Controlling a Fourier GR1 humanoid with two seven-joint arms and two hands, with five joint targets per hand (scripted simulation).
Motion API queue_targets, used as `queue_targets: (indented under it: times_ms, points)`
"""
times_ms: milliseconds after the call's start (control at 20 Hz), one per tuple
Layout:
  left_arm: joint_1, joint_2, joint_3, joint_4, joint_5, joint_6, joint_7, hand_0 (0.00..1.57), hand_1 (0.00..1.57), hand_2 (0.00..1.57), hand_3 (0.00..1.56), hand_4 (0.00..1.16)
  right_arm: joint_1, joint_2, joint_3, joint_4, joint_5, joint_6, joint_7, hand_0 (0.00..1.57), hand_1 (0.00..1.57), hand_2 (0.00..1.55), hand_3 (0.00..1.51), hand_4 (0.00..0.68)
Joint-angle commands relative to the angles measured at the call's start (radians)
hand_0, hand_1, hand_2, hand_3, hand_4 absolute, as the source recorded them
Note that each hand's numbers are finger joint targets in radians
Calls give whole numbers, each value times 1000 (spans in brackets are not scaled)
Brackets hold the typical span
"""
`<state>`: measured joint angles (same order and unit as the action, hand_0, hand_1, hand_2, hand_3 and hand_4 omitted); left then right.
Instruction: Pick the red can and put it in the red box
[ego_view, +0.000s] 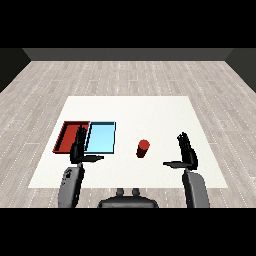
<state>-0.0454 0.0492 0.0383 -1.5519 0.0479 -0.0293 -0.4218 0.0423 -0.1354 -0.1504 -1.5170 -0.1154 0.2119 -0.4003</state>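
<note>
The main risk lay in the approach. The red can (143, 148) stood upright and alone on the white desk (150, 112), and a robot hand coming in from the side with its fingers spread could have clipped it and tipped it before closing round it. A toppled can would likely have rolled. A second risk was the wrong tray: the red box (68, 135) lay at the far left, touching the light blue tray (101, 137), which sat between it and the can, so a short carry could have ended in the blue one.

The can stood near the middle of the desk, between the two hands and slightly farther away than either. The right robot hand (187, 152) hovered to its right, apart from it, fingers straight and thumb out, holding nothing. The left robot hand (78, 148) was just as open and empty, held over the near edges of the two trays, well apart from the can.
</note>
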Motion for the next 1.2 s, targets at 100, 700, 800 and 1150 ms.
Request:
queue_targets:
  times_ms: [100,700,800,1150]
  points:
    - [8,-14,-7,-6,10,-8,-12,0,0,0,0,0,-27,16,6,0,-14,12,33,0,0,0,0,0]
    - [30,-17,-9,-71,39,-17,41,0,0,0,0,0,-49,93,91,29,12,-33,127,0,0,0,0,0]
    - [51,-21,10,6,31,-29,-81,0,0,0,0,0,-140,72,61,186,16,-13,64,0,0,0,0,0]
    - [16,1,10,-128,50,-7,100,0,0,0,0,0,-153,127,98,215,6,-37,53,0,0,0,0,0]
